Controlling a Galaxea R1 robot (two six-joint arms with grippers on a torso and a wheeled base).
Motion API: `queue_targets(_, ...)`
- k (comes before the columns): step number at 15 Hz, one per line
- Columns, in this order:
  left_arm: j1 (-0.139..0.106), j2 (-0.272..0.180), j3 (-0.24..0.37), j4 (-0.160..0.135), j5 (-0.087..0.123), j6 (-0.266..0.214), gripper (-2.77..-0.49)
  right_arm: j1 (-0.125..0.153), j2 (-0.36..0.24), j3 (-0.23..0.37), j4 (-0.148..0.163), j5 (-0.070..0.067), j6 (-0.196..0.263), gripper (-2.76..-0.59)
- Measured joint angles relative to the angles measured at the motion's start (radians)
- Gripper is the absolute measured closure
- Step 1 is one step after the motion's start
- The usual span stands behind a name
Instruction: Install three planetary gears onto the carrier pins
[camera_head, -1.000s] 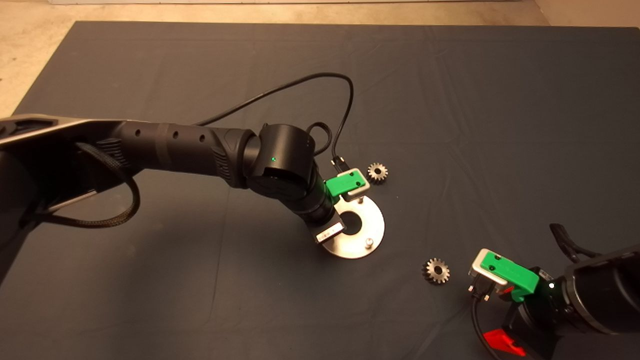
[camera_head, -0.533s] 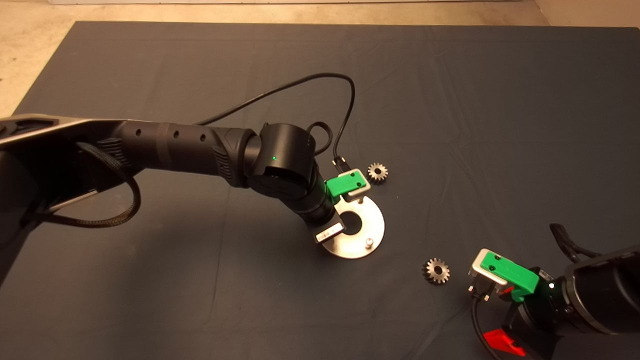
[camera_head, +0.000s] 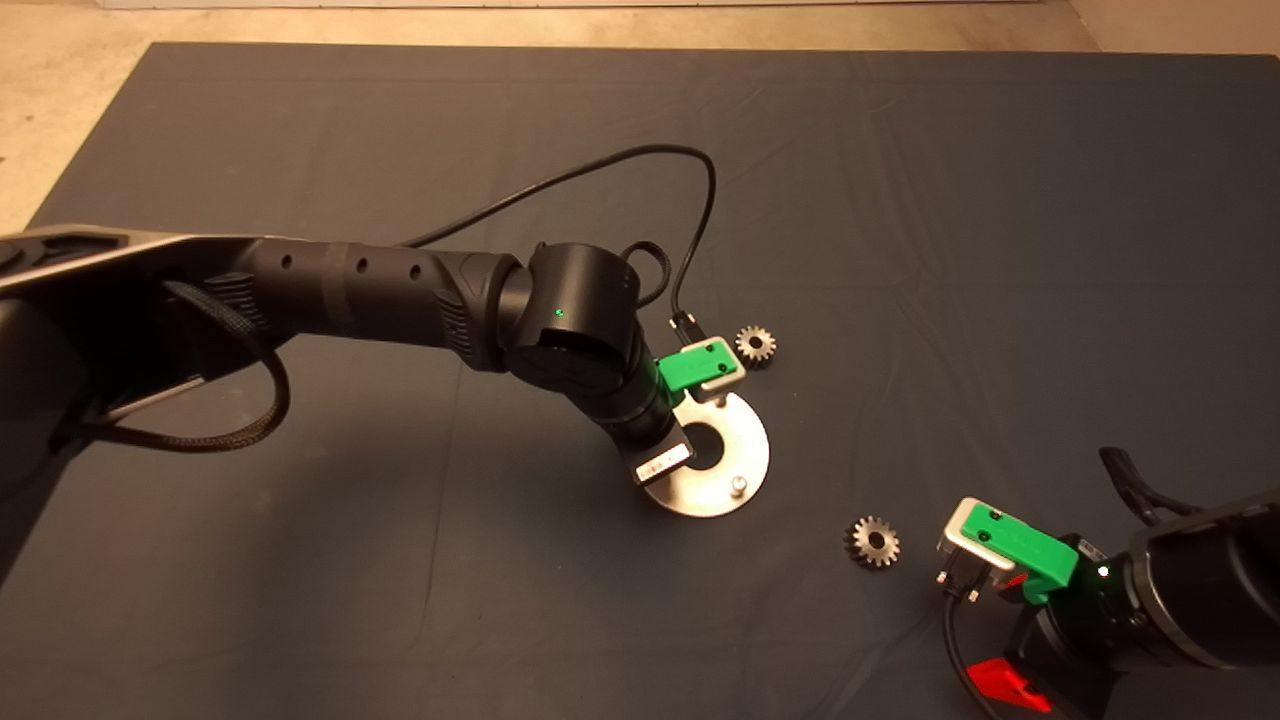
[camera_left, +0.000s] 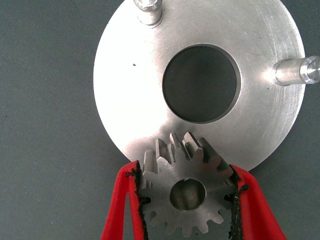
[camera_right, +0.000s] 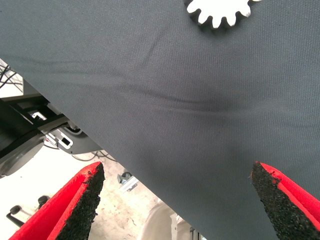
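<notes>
Planetary gear (camera_left: 187, 197) clamped in left gripper (camera_left: 187, 200) over disc (camera_left: 130, 95) edge, 2 carrier pins (camera_left: 150, 11) bare. Right gripper (camera_right: 177, 200) parked w/ fingers spread apart, near loose gear (camera_head: 872, 541).

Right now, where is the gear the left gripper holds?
In the left wrist view, the gear sits clamped in the left gripper, over the edge of the disc mid-mat.

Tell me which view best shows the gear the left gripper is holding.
The left wrist view: the held gear shows large at its bottom middle, clamped between the left gripper fingers over the disc rim, bore and teeth plain. In the head view the left arm hides it; the right wrist view shows only another gear on the mat.
</notes>
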Motion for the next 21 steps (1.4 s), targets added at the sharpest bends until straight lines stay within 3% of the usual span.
queue_targets(21,0.0,-0.001,0.0,-0.001,0.0,0.011,-0.6,0.0,0.0,0.0,0.0,0.0,0.0,-2.18)
